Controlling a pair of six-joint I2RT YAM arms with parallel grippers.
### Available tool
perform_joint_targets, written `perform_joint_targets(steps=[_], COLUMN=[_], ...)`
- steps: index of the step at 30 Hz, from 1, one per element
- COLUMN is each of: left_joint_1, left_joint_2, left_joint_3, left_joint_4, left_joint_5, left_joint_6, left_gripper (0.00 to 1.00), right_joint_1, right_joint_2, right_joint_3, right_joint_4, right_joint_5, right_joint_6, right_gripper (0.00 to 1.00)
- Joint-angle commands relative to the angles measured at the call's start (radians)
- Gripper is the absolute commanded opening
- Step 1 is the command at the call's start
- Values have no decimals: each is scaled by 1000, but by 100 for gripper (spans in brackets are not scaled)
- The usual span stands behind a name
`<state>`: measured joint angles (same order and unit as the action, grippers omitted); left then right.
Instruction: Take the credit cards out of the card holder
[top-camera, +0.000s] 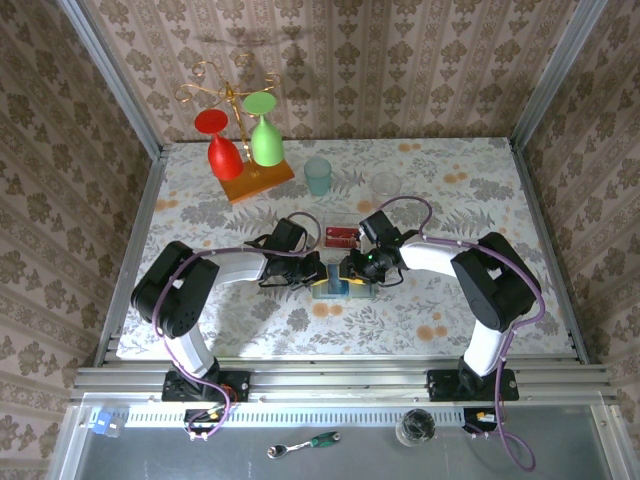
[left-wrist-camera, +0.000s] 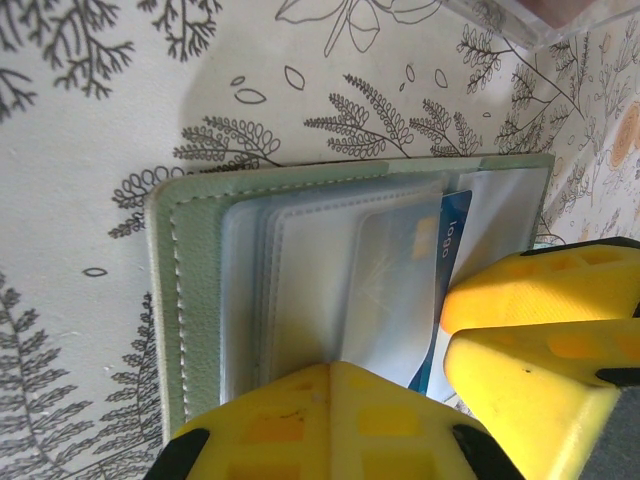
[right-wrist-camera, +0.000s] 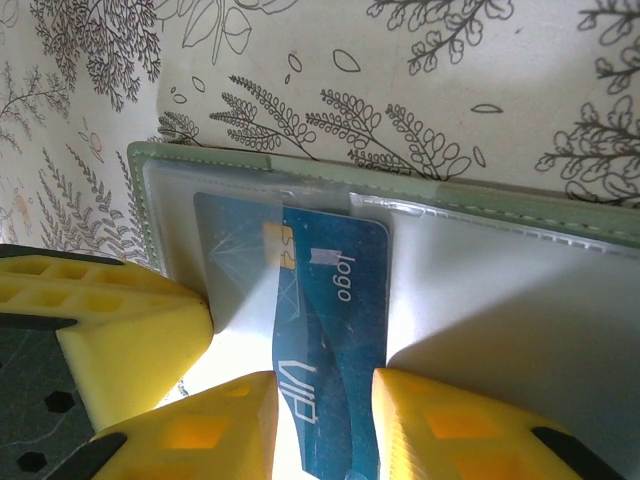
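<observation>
One floral table (top-camera: 448, 299) carries two arms that meet at its centre. At the back stand one rack (top-camera: 257, 180) with two upturned glasses, one teal cup (top-camera: 318, 175) and one clear glass (top-camera: 385, 185). One card holder (left-wrist-camera: 190, 300) lies open between the claws. The left claw (left-wrist-camera: 330, 420) is closed, tips at the holder's edge. The right claw (right-wrist-camera: 325, 440) is part open, astride one blue card (right-wrist-camera: 330, 330) half out of its sleeve. Red cards (top-camera: 342, 237) lie just behind the holder; their count is unclear.

Patterned wallpaper walls (top-camera: 400, 60), floral-clothed table (top-camera: 450, 310), metal rail (top-camera: 340, 380)
</observation>
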<state>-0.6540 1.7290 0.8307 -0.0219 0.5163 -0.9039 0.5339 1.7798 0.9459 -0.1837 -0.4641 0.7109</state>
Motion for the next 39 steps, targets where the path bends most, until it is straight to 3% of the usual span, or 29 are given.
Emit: perform_joint_targets(steps=[1, 13, 21, 39], left_joint_1=[3, 3, 4, 4], left_joint_2=[24, 26, 26, 23], left_joint_3=[-14, -2, 1, 1], left_joint_4=[-24, -38, -44, -49], left_joint_5=[-5, -5, -4, -6], left_joint_6=[20, 25, 28, 28], left_gripper=[0, 0, 0, 0], right_joint_1=[-5, -9, -21, -25], right_joint_2=[-14, -53, -85, 15], right_joint_3=[-18, -41, -50, -46], right_joint_4=[3, 73, 44, 74], right_joint_5=[-4, -53, -18, -74], right_joint_6=[12, 33, 26, 38], right_gripper=[34, 33, 33, 31])
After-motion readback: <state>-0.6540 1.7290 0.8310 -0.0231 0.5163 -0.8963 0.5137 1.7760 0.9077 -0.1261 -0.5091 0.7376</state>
